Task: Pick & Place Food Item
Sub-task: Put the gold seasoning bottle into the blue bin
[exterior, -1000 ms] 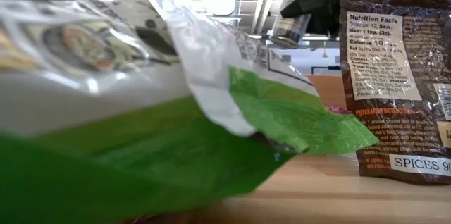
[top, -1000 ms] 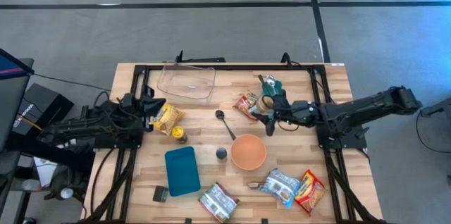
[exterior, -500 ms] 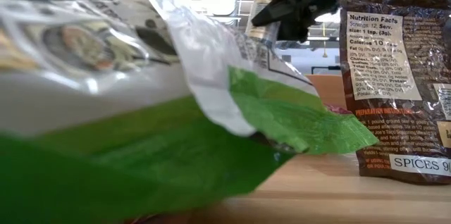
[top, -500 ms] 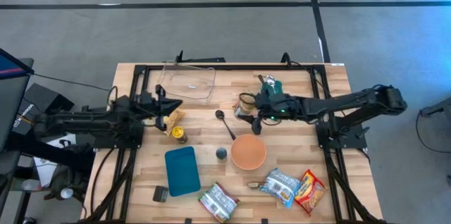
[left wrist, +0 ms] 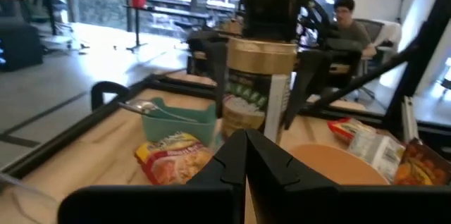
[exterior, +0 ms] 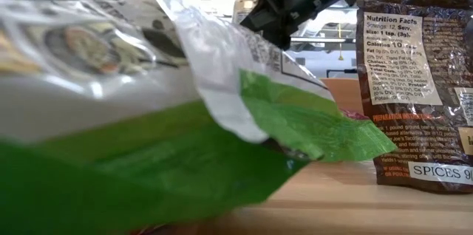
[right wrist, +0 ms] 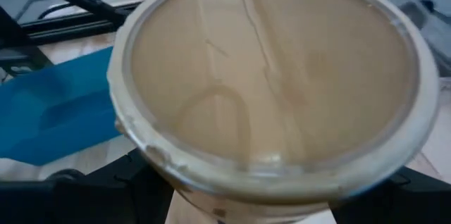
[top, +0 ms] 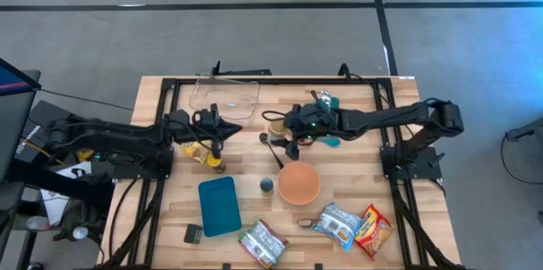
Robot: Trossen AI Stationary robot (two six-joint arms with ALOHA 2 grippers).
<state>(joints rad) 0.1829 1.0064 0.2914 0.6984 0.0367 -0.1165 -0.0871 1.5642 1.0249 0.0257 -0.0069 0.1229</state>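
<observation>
Right gripper [top: 280, 126] clamps the jar [left wrist: 261, 86] wide-jawed—lifted, likely for carrying—while the empty left gripper [top: 222, 128], closed, moves in toward the jar.

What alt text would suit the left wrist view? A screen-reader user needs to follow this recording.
The right claw holds a gold-lidded jar upright just beyond the shut left claw. A red-and-yellow food packet and a teal container lie on the wooden table, with an orange bowl on the jar's other side.
</observation>
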